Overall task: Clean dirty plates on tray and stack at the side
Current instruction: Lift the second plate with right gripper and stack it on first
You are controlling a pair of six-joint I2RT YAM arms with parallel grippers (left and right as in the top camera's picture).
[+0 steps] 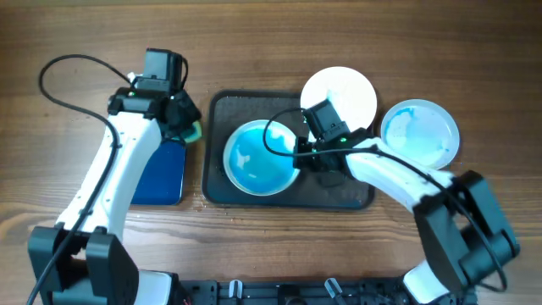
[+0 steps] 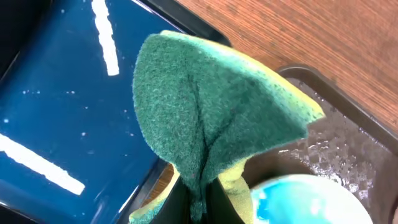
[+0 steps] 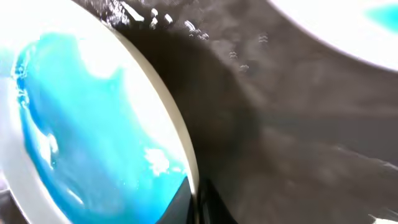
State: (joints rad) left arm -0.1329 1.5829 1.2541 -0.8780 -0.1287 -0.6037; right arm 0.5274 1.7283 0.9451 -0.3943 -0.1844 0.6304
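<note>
Plate A [image 1: 258, 161] lies inside the tray [image 1: 339, 193], at 9 o'clock from the tray centre, and its inner face is covered in bright blue liquid. Plate B [image 1: 349, 89] sits at 1 o'clock and overlaps the far rim of the tray; from overhead its face reads as plain white. Plate C [image 1: 419, 133] rests on the wooden table [image 1: 85, 34] at 3 o'clock, off the tray and apart from plate B, and carries a pale blue film. The right gripper [image 1: 306, 152] is at the 3 o'clock edge of plate A. In the right wrist view its jaws [image 3: 196, 202] sit one on either side of the white rim, clamped on it. The tray floor beside it [image 3: 280, 124] is wet and beaded with droplets. The left gripper [image 1: 182, 125] is positioned at 10 o'clock from the tray, over the gap between it and the small blue tray [image 1: 161, 169]. Its jaws are clamped on a sponge [image 2: 211, 118], which is folded with the green scouring face outward and a yellow layer showing beneath.
</note>
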